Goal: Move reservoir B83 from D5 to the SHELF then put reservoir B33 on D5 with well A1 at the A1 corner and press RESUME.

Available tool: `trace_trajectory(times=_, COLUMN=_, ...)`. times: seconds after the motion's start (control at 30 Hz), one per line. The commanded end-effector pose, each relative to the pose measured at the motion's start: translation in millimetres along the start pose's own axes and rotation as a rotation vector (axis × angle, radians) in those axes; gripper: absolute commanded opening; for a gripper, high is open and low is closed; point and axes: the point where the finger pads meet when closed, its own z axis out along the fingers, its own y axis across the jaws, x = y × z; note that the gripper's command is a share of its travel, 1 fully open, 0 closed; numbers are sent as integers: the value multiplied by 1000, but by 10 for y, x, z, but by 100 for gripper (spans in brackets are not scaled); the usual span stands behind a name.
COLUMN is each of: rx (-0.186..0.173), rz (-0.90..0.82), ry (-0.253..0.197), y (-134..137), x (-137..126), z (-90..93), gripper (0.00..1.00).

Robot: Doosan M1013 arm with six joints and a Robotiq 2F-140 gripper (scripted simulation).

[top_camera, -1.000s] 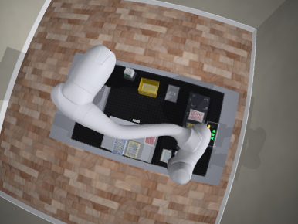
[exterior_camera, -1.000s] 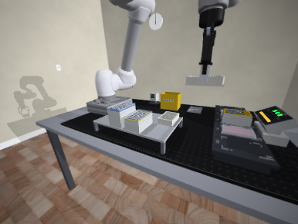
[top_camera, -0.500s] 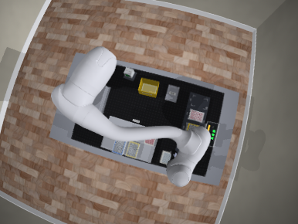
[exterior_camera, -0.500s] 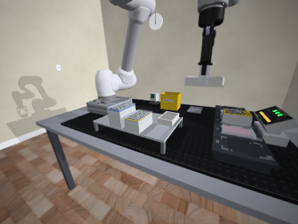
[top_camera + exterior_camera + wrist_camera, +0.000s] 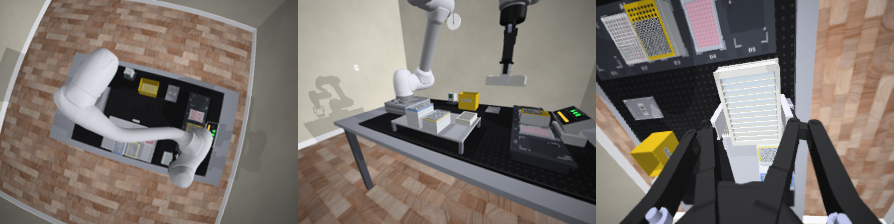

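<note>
My gripper (image 5: 506,71) is shut on a white 12-trough reservoir (image 5: 506,79) and holds it level, high above the table between the shelf and the deck. In the wrist view the reservoir (image 5: 751,102) sits between the black fingers; I cannot read its label. Deck position D5 (image 5: 751,25) is empty, showing only its brackets. The shelf (image 5: 438,125) holds a blue-banded item (image 5: 420,114), a yellow-banded item (image 5: 435,119) and a white item (image 5: 467,117). From overhead the arm's wrist (image 5: 191,154) hides the gripper.
The deck (image 5: 537,137) carries a white plate (image 5: 621,30), a yellow tip rack (image 5: 651,27) and a pink plate (image 5: 702,25). A yellow box (image 5: 469,100), a small grey block (image 5: 172,93) and a green key on a post (image 5: 452,96) stand at the back. The lit panel (image 5: 570,114) is right of the deck.
</note>
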Motion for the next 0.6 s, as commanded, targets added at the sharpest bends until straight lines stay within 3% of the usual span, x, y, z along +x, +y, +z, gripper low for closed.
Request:
trace_trajectory(times=0.0, rx=4, rz=-1, ry=-2, y=-19, x=112, z=18, gripper=0)
trace_trajectory(times=0.57, rx=4, rz=-1, ry=-2, y=-23, x=462, z=18, gripper=0)
